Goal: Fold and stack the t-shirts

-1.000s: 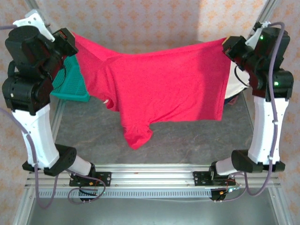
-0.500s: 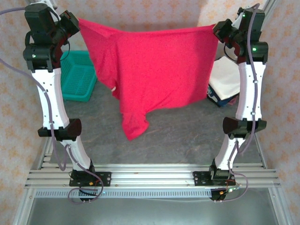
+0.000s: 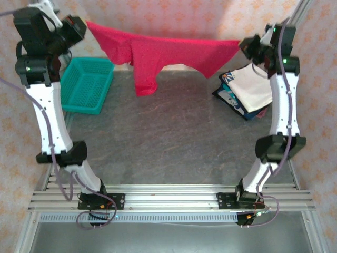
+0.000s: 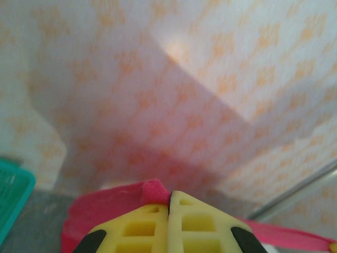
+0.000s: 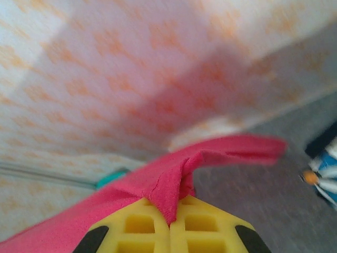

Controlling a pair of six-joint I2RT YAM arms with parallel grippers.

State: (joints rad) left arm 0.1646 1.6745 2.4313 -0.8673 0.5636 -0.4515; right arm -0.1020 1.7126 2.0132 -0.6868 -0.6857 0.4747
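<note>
A bright red t-shirt [image 3: 158, 50] hangs stretched in the air across the back of the table, one sleeve drooping at its left-centre. My left gripper [image 3: 86, 23] is shut on its left corner, high at the back left. My right gripper [image 3: 241, 45] is shut on its right corner at the back right. In the left wrist view the yellow fingers [image 4: 142, 226] pinch a nub of the red t-shirt [image 4: 152, 191]. In the right wrist view the red t-shirt [image 5: 168, 184] folds over the yellow fingers [image 5: 210, 226]. Folded t-shirts [image 3: 247, 89], white over dark navy print, lie at the back right.
A teal mesh basket [image 3: 87, 84] stands at the back left on the grey table [image 3: 168, 137]. A patterned wall closes the back and both sides. The arms' bases sit on the aluminium rail at the near edge.
Both arms have reached back, carrying the red t-shirt away from the camera. It now hangs stretched over the table's back edge, and the folded stack has come into view.
</note>
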